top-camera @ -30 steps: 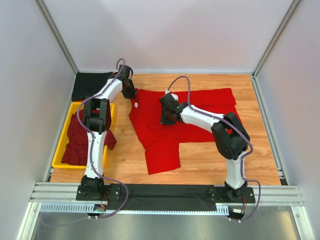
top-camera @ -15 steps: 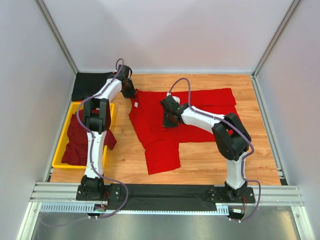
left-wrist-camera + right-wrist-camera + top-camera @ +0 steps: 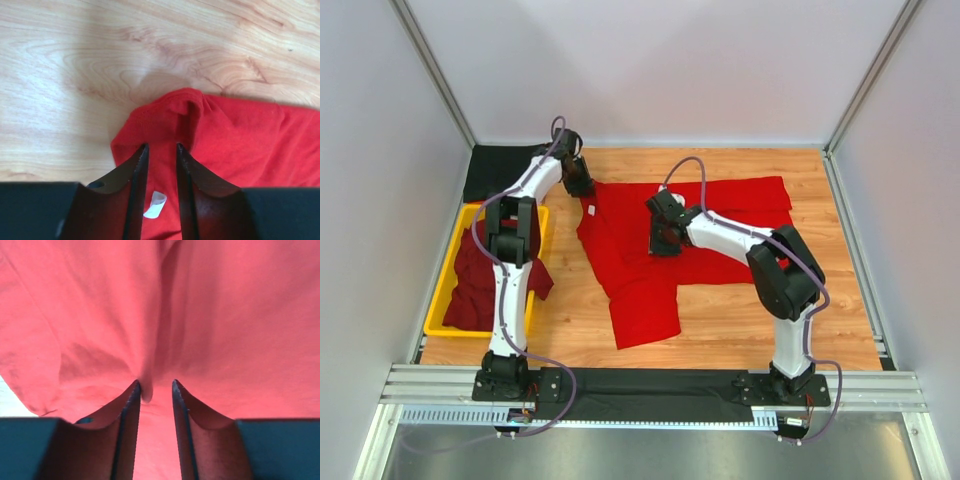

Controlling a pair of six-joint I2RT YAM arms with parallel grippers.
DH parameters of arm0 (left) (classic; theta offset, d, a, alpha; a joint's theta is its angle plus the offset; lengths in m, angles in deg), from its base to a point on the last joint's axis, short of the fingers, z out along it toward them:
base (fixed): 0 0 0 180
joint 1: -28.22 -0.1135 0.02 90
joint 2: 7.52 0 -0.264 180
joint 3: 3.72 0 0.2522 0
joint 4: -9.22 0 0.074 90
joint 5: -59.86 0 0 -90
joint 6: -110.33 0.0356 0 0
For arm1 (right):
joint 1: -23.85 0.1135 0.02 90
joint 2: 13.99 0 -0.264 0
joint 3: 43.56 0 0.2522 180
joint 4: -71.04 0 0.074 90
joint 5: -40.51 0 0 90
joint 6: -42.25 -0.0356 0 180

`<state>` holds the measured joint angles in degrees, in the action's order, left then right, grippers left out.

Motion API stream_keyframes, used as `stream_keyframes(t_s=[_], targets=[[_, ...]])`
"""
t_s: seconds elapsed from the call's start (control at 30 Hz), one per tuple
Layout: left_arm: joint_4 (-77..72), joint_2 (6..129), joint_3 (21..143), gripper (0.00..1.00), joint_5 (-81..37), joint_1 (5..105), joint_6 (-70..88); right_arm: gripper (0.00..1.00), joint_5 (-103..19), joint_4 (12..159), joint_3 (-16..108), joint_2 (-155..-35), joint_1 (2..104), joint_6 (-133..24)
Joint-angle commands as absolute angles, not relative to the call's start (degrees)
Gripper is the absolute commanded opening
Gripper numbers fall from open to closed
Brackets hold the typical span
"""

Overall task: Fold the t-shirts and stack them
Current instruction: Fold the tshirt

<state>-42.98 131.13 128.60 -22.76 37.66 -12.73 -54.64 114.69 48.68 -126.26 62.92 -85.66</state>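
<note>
A bright red t-shirt (image 3: 638,285) lies spread flat on the wooden table. My left gripper (image 3: 578,186) sits at the shirt's far left corner by the collar. In the left wrist view its jaws (image 3: 161,146) stand close together on a raised fold of red cloth (image 3: 240,135), with the white neck label (image 3: 155,205) between them. My right gripper (image 3: 660,243) is pressed onto the middle of the shirt. In the right wrist view its jaws (image 3: 155,382) stand close together on a ridge of red cloth (image 3: 225,315). Dark maroon t-shirts (image 3: 475,285) lie heaped at the left. A black t-shirt (image 3: 495,170) lies at the far left corner.
A yellow tray (image 3: 442,285) holds the maroon heap beside the left arm. Grey walls with metal posts close off the back and both sides. Bare wood (image 3: 760,320) shows in front of the red shirt and to its right.
My right gripper has slid a little to the right and towards me across the red shirt. The left gripper has stayed at the collar corner.
</note>
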Motion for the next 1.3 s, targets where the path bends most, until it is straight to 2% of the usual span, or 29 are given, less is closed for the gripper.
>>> stream_keyframes(t_s=[0.0, 0.1, 0.27, 0.5, 0.77, 0.97, 1.27], targets=[[-43.9, 124.9, 129.7, 0.37, -19.9, 36.9, -12.4, 0.35, -52.6, 115.2, 49.9, -121.7, 59.4, -84.5], [-40.8, 123.1, 130.0, 0.36, -15.8, 36.8, -12.5, 0.36, -52.2, 115.1, 52.4, -121.4, 56.8, -83.3], [-37.1, 123.3, 129.9, 0.34, -11.6, 36.3, -15.6, 0.28, -46.9, 112.6, 56.2, -123.9, 50.5, -82.9], [-33.4, 128.4, 131.5, 0.3, -8.6, 36.3, -16.3, 0.26, -42.2, 106.6, 60.5, -129.6, 41.0, -81.2], [-36.2, 134.9, 136.2, 0.27, -10.8, 33.1, -16.1, 0.27, -39.1, 105.2, 63.4, -135.9, 29.1, -82.1], [-40.5, 138.2, 139.4, 0.23, -17.0, 32.4, -13.3, 0.23, -41.4, 111.3, 67.6, -142.3, 21.6, -86.2], [-38.2, 139.6, 140.4, 0.24, -17.4, 32.4, -12.0, 0.23, -42.2, 111.4, 68.6, -145.6, 17.0, -86.6]])
